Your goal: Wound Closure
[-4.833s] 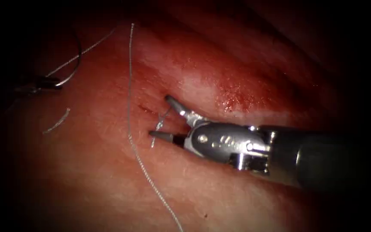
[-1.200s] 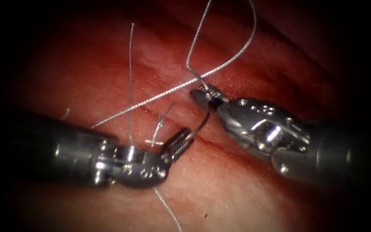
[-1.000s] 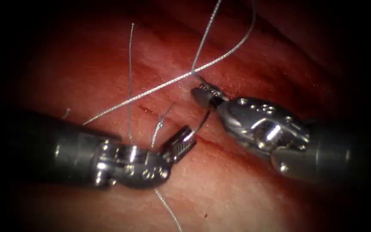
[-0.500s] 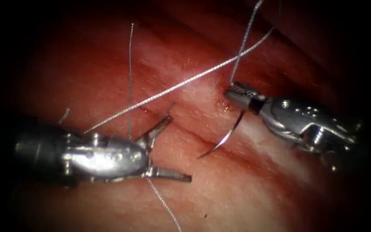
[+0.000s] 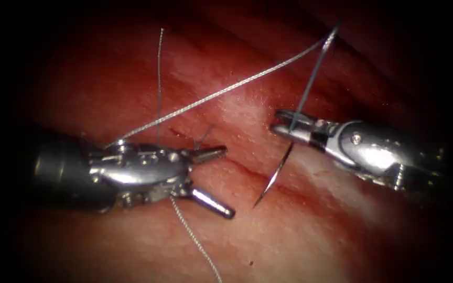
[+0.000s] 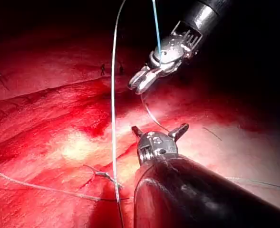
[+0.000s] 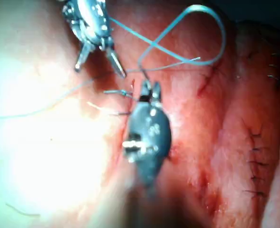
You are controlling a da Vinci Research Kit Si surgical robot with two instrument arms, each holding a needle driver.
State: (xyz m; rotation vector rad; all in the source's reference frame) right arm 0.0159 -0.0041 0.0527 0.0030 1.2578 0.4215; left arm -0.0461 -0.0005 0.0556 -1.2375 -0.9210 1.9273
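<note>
1. Needle (image 5: 274, 175): we see it hanging free above the tissue (image 5: 247, 241), right of the cut (image 5: 247, 169), gripped near its thread end.
2. Left tool (image 5: 218, 181): its jaws gape wide and hold nothing, left of the cut.
3. Right tool (image 5: 284, 123): its jaws clamp the needle; thread (image 5: 211, 97) trails leftward.
4. We judge tangling likely, since slack thread crosses both tools.
5. Tissue lies wet, red and dimly lit at its margins.

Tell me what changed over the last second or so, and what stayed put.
The left tool let go of the needle, opened its fingers and drew back left. The right tool kept its grip near the needle's thread end and pulled right, lifting the needle free above the tissue. The thread follows. The knotted stitch on the cut stayed.
</note>
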